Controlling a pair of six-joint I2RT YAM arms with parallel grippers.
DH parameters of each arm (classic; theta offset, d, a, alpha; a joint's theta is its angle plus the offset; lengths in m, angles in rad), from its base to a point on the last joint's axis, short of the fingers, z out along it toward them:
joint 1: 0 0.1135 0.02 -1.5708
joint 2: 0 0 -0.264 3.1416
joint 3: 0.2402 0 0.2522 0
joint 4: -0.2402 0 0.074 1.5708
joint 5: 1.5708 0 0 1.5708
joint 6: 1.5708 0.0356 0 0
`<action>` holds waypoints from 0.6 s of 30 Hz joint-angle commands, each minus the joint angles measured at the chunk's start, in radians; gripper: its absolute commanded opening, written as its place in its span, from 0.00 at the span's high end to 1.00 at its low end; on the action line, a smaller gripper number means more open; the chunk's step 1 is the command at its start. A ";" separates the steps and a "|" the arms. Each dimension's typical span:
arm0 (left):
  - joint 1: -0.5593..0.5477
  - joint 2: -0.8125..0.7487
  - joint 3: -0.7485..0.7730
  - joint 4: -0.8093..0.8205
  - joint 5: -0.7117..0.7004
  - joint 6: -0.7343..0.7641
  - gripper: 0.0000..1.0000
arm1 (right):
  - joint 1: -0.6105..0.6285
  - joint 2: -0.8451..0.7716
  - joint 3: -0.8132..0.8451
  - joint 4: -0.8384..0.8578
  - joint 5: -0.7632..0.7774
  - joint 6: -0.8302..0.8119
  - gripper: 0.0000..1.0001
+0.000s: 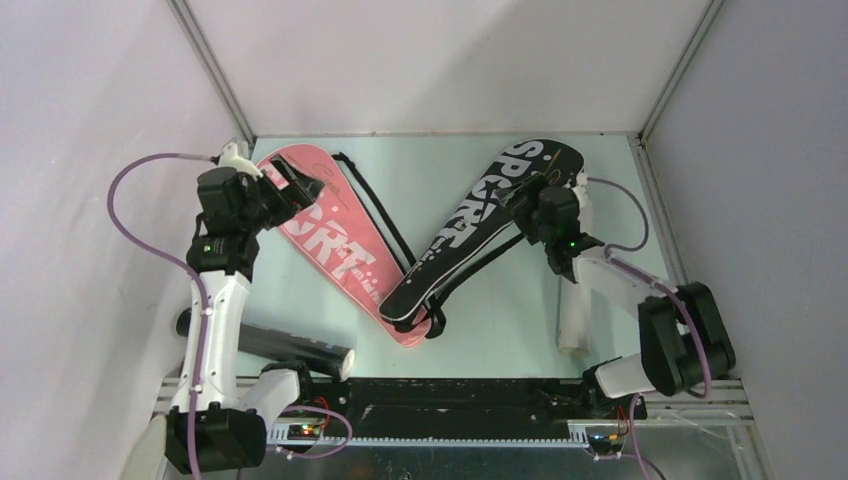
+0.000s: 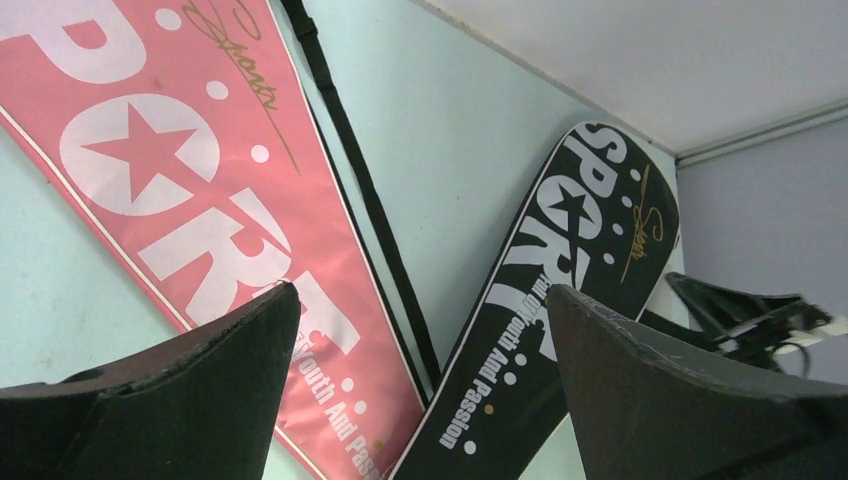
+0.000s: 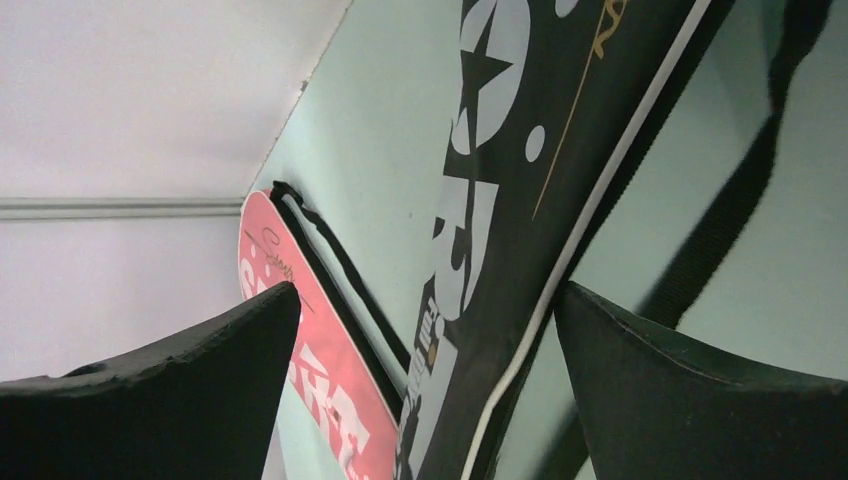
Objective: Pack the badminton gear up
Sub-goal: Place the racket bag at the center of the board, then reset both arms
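Note:
Two racket-shaped "SPORT" covers lie flat on the pale green table, their narrow ends crossing near the middle. The pink cover [image 1: 330,245] [image 2: 170,170] [image 3: 300,340] is on the left, the black cover [image 1: 480,215] [image 2: 560,300] [image 3: 510,200] on the right, overlapping the pink one's tip. My left gripper [image 1: 293,182] [image 2: 420,300] hovers open over the pink cover's wide end with nothing between its fingers. Above the black cover's wide end my right gripper [image 1: 520,192] [image 3: 425,300] is open too, holding nothing. A black shuttle tube [image 1: 295,347] lies by the left arm's base, and a white tube [image 1: 572,318] under the right forearm.
Black carry straps [image 1: 375,215] [image 3: 730,220] trail from both covers across the table. White walls with metal rails [image 1: 440,133] close in the table at the back and sides. The right arm's gripper [image 2: 750,310] shows at the right edge of the left wrist view.

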 commanded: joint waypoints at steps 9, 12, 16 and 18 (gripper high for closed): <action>-0.165 0.022 0.038 -0.058 -0.024 0.180 0.00 | -0.130 -0.239 0.317 -0.811 -0.252 -0.468 0.01; -0.208 -0.001 0.063 -0.099 -0.028 0.207 0.00 | -0.124 -0.260 0.399 -0.961 -0.220 -0.586 0.01; -0.218 -0.073 0.093 -0.129 -0.026 0.232 0.00 | -0.105 -0.334 0.465 -1.093 -0.148 -0.684 0.00; -0.219 -0.122 0.087 -0.119 0.000 0.242 0.00 | -0.098 -0.400 0.475 -1.097 -0.148 -0.715 0.01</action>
